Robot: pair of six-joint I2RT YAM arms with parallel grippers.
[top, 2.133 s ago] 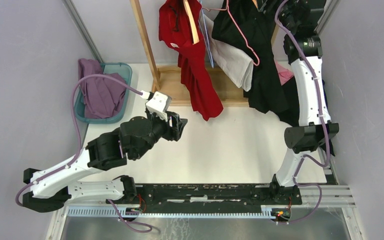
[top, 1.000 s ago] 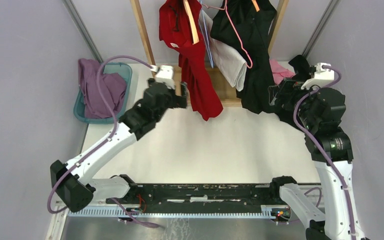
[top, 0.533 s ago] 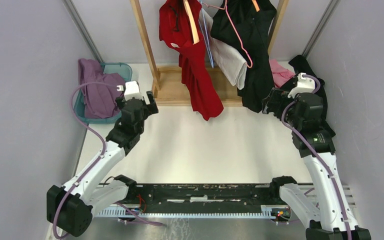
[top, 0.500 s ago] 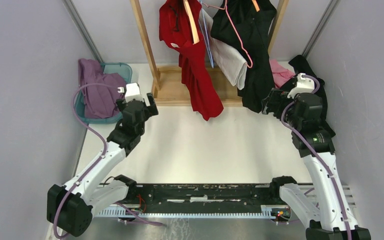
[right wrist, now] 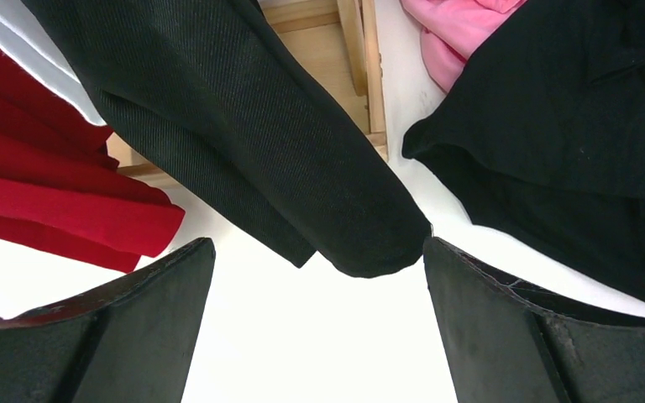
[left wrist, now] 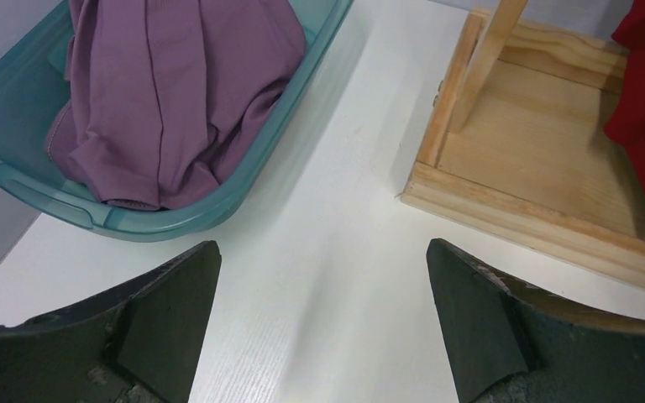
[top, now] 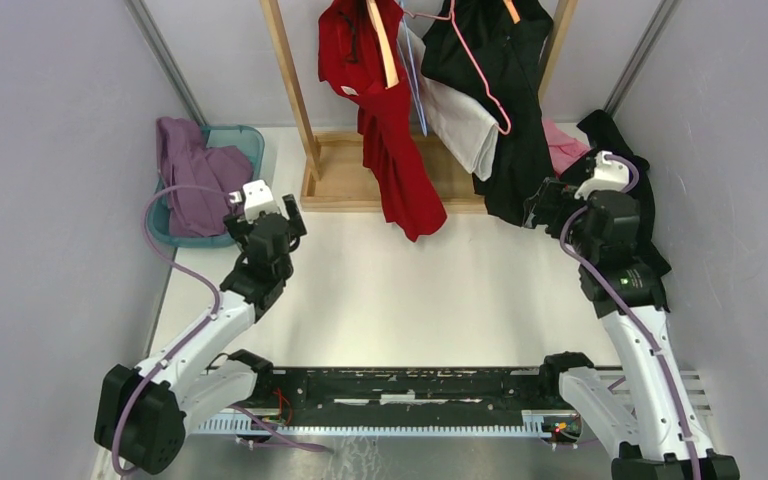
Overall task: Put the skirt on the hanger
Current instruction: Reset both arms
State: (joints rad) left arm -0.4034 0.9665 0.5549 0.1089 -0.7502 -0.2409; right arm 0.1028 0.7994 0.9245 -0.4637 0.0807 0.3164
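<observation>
A black skirt [top: 508, 120] hangs from an orange hanger [top: 482, 75] on the wooden rack; its lower hem shows in the right wrist view [right wrist: 252, 134]. My right gripper [top: 541, 205] is open and empty, just below and in front of that hem [right wrist: 319, 248], not touching it. My left gripper [top: 286, 216] is open and empty over bare table [left wrist: 321, 252], between the teal basket [left wrist: 134, 222] and the rack's wooden base [left wrist: 537, 159].
A purple garment [top: 195, 170] fills the basket [top: 253, 140]. A red garment [top: 390, 150] and a white one [top: 460, 120] hang on the rack. A black cloth [top: 628, 150] and a pink cloth [top: 560, 140] lie at the right, by the wall.
My right arm came down from the rack top to the skirt's hem. My left gripper drew back from the red garment toward the basket. In the last half second both grippers shifted slightly nearer.
</observation>
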